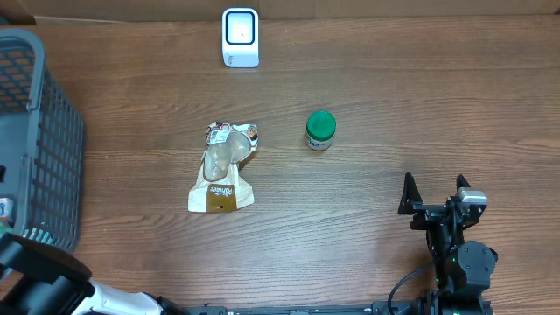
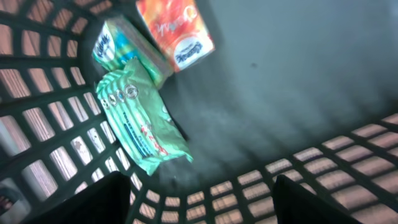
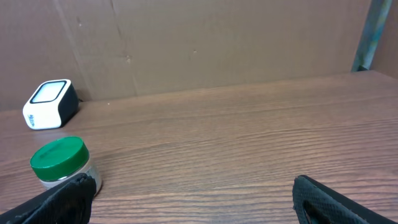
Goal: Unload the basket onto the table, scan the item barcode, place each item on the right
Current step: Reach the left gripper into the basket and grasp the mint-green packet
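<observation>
The white barcode scanner (image 1: 240,37) stands at the table's far edge and shows at the left in the right wrist view (image 3: 50,103). My left gripper (image 2: 199,178) hangs open inside the dark mesh basket (image 1: 44,166), nothing between its fingers. Below it lie a green packet (image 2: 140,118), a teal tissue pack (image 2: 115,46) and an orange pack (image 2: 177,31). My right gripper (image 1: 434,188) rests open at the near right, empty. In the right wrist view a green-lidded jar (image 3: 61,162) sits just beyond the right gripper's (image 3: 191,183) left finger.
A tan and white pouch (image 1: 224,168) lies on the wooden table near the middle, left of the green-lidded jar (image 1: 320,129). The basket's mesh walls (image 2: 56,81) close in around the left gripper. A cardboard wall (image 3: 205,43) backs the table.
</observation>
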Motion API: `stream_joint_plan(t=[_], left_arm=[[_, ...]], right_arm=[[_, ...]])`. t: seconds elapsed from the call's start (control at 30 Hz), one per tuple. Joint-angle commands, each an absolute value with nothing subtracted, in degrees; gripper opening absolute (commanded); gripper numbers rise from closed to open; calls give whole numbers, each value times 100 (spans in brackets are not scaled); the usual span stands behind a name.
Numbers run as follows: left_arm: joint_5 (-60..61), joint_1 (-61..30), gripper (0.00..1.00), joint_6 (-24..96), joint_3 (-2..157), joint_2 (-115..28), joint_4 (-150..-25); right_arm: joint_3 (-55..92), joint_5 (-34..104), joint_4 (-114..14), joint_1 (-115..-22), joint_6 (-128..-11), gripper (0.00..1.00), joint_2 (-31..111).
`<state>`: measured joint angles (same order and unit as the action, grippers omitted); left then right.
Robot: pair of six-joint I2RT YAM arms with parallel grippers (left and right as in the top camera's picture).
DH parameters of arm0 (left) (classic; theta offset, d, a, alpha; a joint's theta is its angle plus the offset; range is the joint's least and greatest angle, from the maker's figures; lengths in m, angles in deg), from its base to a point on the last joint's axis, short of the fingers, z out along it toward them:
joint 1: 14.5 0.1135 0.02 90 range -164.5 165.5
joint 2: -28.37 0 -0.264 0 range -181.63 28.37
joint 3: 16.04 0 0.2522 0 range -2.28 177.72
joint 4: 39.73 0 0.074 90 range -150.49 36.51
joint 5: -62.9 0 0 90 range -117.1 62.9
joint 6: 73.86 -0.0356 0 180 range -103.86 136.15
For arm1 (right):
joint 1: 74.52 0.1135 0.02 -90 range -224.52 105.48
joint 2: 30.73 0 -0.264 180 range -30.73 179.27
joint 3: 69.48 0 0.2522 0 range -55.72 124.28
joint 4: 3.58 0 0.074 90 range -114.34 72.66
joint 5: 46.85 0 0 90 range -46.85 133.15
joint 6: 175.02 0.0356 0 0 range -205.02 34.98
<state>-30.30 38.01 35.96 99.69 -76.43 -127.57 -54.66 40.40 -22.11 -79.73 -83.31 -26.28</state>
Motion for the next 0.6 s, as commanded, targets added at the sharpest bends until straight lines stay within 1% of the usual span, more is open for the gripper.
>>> stream_joint_plan(t=[0.0, 0.13, 0.3, 0.57], left_arm=[[-3227, 3827, 73, 3723, 9639, -7909, -12556], [-3382, 3825, 72, 3834, 9344, -8167, -12373], [-3996, 3836, 72, 3917, 9099, -8353, -12279], [-4081, 3845, 73, 3950, 8763, -8478, -11743]], right_arm=[[-5522, 4056, -2198, -7995, -8333, 100, -2659], [-5522, 4056, -2200, -7995, -8333, 100, -2659], [-5522, 4056, -2200, -7995, -8333, 100, -2659], [-5522, 4056, -2200, -7995, -8333, 100, -2659]])
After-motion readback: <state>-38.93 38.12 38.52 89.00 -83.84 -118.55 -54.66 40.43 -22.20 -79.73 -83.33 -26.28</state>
